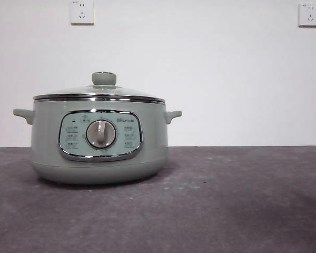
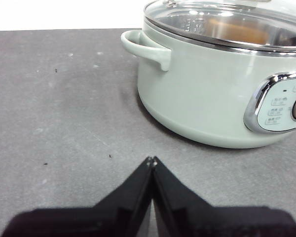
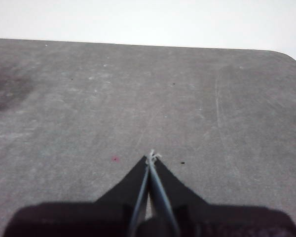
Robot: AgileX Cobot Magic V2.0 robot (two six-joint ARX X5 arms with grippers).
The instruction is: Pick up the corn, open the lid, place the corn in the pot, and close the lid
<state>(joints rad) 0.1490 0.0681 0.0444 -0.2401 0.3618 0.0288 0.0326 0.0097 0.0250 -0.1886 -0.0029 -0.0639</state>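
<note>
— Corn first: can you find the short yellow-orange cob anywhere?

— Not with certainty. Through the glass in the left wrist view there is an orange-brown patch inside the pot, but it is too blurred by glare to call it the corn. No cob lies on the dark grey table (image 1: 242,211) in any view.

— And the pot itself?

— The large, round sage-green electric cooking pot (image 1: 97,158) stands upright on the table, left of centre in the front view, its chrome-framed control panel (image 1: 100,135) and grey dial (image 1: 101,134) facing the camera, a small handle at each side.

— Is it covered?

— Yes. The shallow-domed glass lid with the shiny steel rim (image 1: 99,96) sits flat on the pot, its sage-green knob (image 1: 104,78) upright on top.

— Where are the grippers?

— Neither shows in the front view. The left gripper (image 2: 152,160) hangs over bare table near the pot's handle side, apart from it, its two black jaws pressed together at the tips with nothing between them. The right gripper (image 3: 151,156) is over bare table too, jaws closed to a point, holding nothing.

— Anything behind?

— A white wall with two white sockets (image 1: 82,11) near the top.
</note>
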